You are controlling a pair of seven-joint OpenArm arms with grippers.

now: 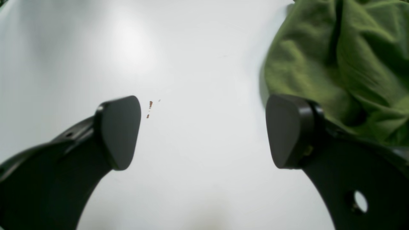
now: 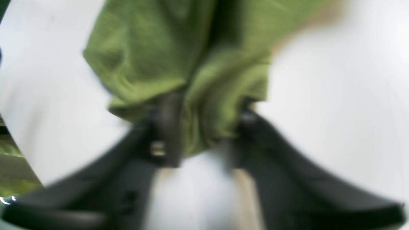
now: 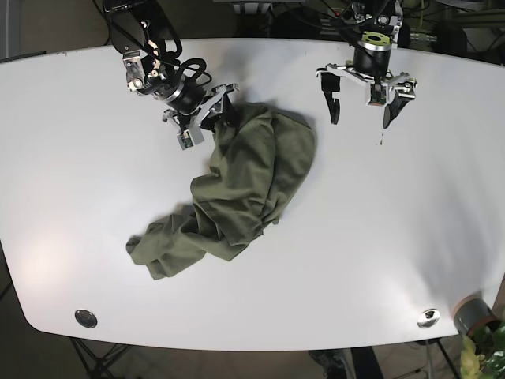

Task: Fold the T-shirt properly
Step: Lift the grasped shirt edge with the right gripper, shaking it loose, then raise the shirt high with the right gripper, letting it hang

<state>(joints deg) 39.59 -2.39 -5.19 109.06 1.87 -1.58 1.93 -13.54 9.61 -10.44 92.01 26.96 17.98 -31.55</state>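
- In your base view the T-shirt [image 3: 241,185] lies crumpled on the surface [image 3: 379,229], left of centre, stretching from the far middle down toward the near left.
- The right gripper [image 3: 207,118] sits at the shirt's far end, on the view's left; its fingers [image 2: 166,127] stand on either side of a bunch of cloth.
- The left gripper [image 3: 361,103] is on the view's right, beside the shirt and apart from it.
- In your left wrist view the shirt lies to the right, behind the right-hand finger.
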